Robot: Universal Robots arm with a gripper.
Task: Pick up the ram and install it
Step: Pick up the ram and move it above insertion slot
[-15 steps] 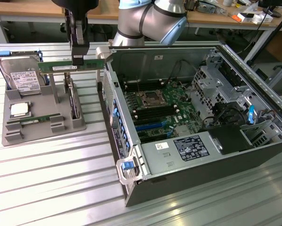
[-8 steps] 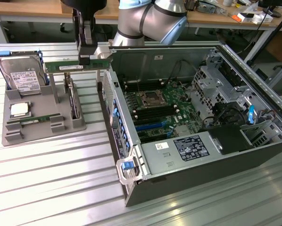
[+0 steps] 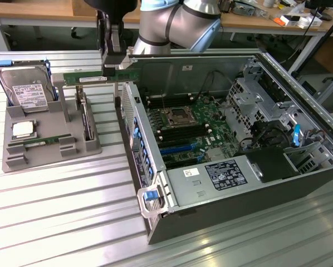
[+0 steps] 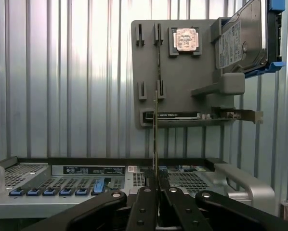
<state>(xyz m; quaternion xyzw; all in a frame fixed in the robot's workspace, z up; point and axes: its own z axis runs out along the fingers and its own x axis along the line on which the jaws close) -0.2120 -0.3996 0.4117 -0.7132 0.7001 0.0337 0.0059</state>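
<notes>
Grips ram (image 3: 88, 78) in closed claw (image 3: 112, 71), level above grey holder (image 3: 49, 158), at far corner of open computer case (image 3: 222, 214), exterior view's left. Pick-up done; seating on motherboard (image 3: 183, 130) not yet done.

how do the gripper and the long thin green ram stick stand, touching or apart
Touching. The wrist view shows the gripper clamped on both faces of the edge-on green ram stick, no gap.

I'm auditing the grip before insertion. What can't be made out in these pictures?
- Exterior view: the gripper body hides where its fingertips meet the ram.
- Wrist view: the ram stands edge-on, so its label and chips are hidden.
- Exterior view: the memory slots are too small to show their latches.
</notes>
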